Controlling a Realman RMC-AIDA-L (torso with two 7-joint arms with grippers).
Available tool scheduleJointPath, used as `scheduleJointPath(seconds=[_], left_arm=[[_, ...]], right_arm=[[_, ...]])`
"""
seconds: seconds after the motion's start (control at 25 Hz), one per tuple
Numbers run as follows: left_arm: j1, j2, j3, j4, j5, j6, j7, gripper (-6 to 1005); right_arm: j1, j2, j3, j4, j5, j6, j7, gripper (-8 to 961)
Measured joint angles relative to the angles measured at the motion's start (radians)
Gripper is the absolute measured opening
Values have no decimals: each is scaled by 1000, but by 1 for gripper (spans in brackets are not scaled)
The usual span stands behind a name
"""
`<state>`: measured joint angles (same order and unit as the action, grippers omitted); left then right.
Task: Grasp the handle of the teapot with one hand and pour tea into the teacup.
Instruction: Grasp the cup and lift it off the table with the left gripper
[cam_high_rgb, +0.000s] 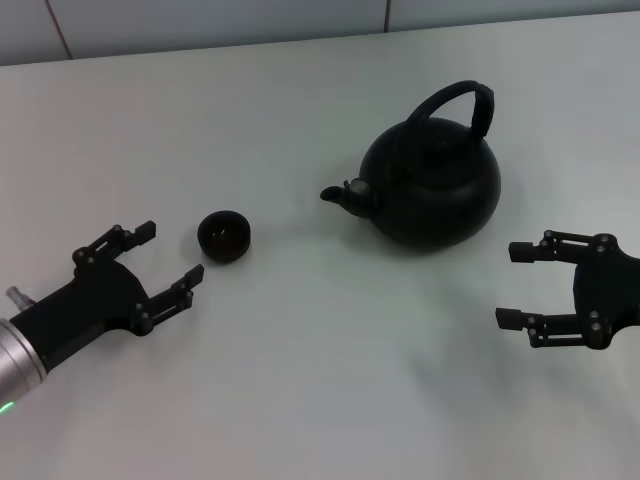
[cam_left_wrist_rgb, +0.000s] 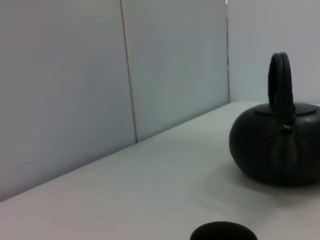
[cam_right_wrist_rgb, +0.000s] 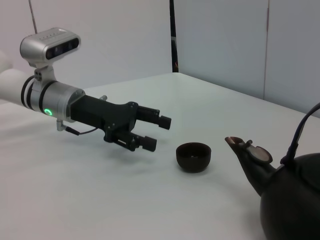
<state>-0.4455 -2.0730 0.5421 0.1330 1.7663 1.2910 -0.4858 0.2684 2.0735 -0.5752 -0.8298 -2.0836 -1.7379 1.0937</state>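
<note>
The matte black teapot (cam_high_rgb: 430, 185) stands upright on the white table, right of centre, its short spout (cam_high_rgb: 340, 194) pointing left toward the teacup (cam_high_rgb: 223, 235). Its arched black handle (cam_high_rgb: 462, 103) rises over the top. The small dark teacup stands alone left of the pot. My left gripper (cam_high_rgb: 170, 255) is open and empty, just left of the teacup. My right gripper (cam_high_rgb: 515, 285) is open and empty, below and right of the teapot, apart from it. The left wrist view shows the teapot (cam_left_wrist_rgb: 277, 150) and the cup's rim (cam_left_wrist_rgb: 223, 231). The right wrist view shows the cup (cam_right_wrist_rgb: 194, 156), the spout (cam_right_wrist_rgb: 245, 150) and the left gripper (cam_right_wrist_rgb: 157, 132).
The white table (cam_high_rgb: 330, 380) runs back to a pale panelled wall (cam_high_rgb: 220, 25) at its far edge. Nothing else stands on it.
</note>
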Motion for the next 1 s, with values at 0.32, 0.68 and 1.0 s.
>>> scheduleJointPath(seconds=[0.32, 0.68, 1.0], left_arm=[[-13, -1, 21, -11, 0, -12, 3, 729], [-86, -5, 23, -57, -1, -113, -6, 720], [-141, -5, 22, -91, -1, -179, -11, 711]], right_arm=[[-2, 0, 0, -2, 0, 0, 0, 811], [-2, 0, 0, -6, -1, -3, 0, 811], [0, 0, 0, -6, -1, -4, 0, 811]])
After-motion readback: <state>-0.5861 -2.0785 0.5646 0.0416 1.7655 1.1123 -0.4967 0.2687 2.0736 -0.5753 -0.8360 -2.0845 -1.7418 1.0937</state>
